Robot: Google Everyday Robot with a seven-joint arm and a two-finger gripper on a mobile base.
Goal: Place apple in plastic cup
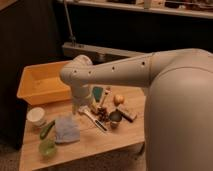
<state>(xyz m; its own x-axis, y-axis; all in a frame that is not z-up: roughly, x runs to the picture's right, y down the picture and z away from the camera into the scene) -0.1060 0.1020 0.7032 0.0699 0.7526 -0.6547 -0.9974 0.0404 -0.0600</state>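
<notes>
Camera view: one frame, looking down on a wooden table (115, 140) from behind the robot's arm (125, 75).

Gripper (81, 108): hangs below the bent wrist, well above the table near its middle, just in front of the orange bin (40, 82). Whether it is open or closed cannot be told, as the wrist housing hides it. Nothing can be seen held in it.

Apple (119, 99): sits on the table toward the back, to the picture-right of the gripper, near but clearly apart. It is round, so there is no long axis to line up with. It is not yet grasped.

Plastic cup (47, 148): stands at the front picture-left corner, well apart from the apple and on the opposite side of the gripper. It appears empty.

Between gripper and apple: a teal object (97, 93) and a dark grape cluster (103, 114). A dark metal cup (115, 117) stands just in front of the apple.

Toward the cup: a blue cloth (66, 129), a green vegetable (46, 129) and a white cup (36, 116).

Judgement: the step in hand is the reach to the apple. The move must go picture-right and clear the teal object. The carry then crosses the whole table diagonally. The white cup is the likely wrong target.
</notes>
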